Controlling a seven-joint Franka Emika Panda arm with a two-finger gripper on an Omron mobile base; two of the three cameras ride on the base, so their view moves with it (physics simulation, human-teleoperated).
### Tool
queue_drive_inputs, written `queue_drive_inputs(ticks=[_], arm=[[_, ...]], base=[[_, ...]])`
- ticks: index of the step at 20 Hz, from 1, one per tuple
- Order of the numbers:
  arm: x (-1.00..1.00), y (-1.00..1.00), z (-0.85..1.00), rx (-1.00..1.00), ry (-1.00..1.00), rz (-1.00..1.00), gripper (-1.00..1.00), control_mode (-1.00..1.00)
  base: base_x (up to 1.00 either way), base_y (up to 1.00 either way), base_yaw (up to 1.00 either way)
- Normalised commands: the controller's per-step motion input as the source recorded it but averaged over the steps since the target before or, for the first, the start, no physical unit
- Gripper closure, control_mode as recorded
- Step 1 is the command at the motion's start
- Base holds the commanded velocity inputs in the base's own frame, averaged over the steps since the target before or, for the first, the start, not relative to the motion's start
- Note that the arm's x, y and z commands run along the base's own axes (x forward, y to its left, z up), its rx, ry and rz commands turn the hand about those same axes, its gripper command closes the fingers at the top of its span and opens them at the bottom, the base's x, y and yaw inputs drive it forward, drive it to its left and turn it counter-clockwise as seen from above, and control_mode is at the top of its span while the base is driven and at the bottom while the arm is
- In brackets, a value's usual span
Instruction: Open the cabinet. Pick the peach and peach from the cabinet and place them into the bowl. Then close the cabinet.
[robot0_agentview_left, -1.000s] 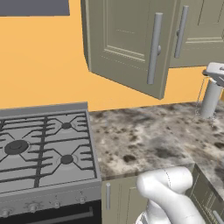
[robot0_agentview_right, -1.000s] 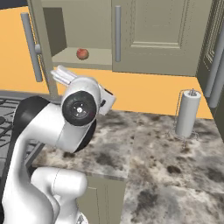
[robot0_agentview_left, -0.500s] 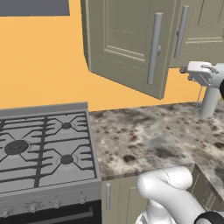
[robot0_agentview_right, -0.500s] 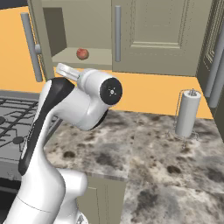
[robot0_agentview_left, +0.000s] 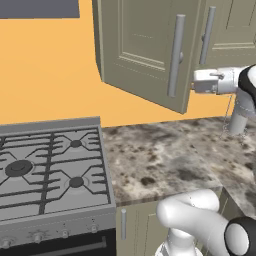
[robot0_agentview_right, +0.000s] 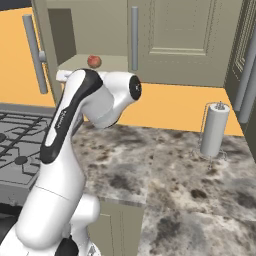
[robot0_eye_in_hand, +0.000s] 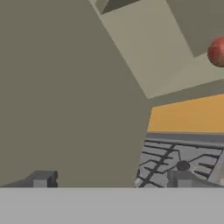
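We see the cabinet (robot0_agentview_right: 165, 40) with its left door (robot0_agentview_left: 145, 50) only partly open and the right door shut. On the inner shelf (robot0_agentview_right: 90, 65) sits a reddish-pink peach (robot0_agentview_right: 93, 61), alone as far as we can tell; the same peach (robot0_eye_in_hand: 217, 51) shows at the upper right edge of the hand view. Our gripper (robot0_eye_in_hand: 111, 179) has its fingers spread wide, with nothing between them. The two dark fingertips (robot0_eye_in_hand: 41, 179) rise at the bottom of the hand view, looking at the inside face of the open door, with the stove (robot0_eye_in_hand: 179, 159) visible below. The peach lies well apart from the gripper, up and to the right of it in that view, not between the fingers. In the right base view the arm (robot0_agentview_right: 75, 130) bends up in front of the cabinet opening, its hand pointing left at the inside of the open door, below and left of the peach. On the counter (robot0_agentview_right: 190, 185) stands a paper towel roll (robot0_agentview_right: 214, 131), off to the right.
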Motion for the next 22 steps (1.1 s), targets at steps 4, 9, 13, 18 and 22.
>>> queue_drive_inputs(ticks=[4, 9, 13, 18, 22], arm=[[0.12, 1.0, -0.02, 0.0, 0.0, 0.33, -1.0, -1.0], [0.02, 1.0, -0.01, 0.0, 0.0, 0.25, -1.0, -1.0], [0.0, 0.39, 0.0, 0.0, 0.0, 0.05, -1.0, -1.0], [-0.35, -0.81, 0.04, -0.01, -0.05, -0.01, -1.0, -1.0], [-0.19, -0.37, 0.15, -0.07, -0.11, -0.11, -1.0, -1.0]], base=[[0.0, 0.0, 0.0], [0.0, 0.0, 0.0], [0.0, 0.0, 0.0], [0.0, 0.0, 0.0], [0.0, 0.0, 0.0]])
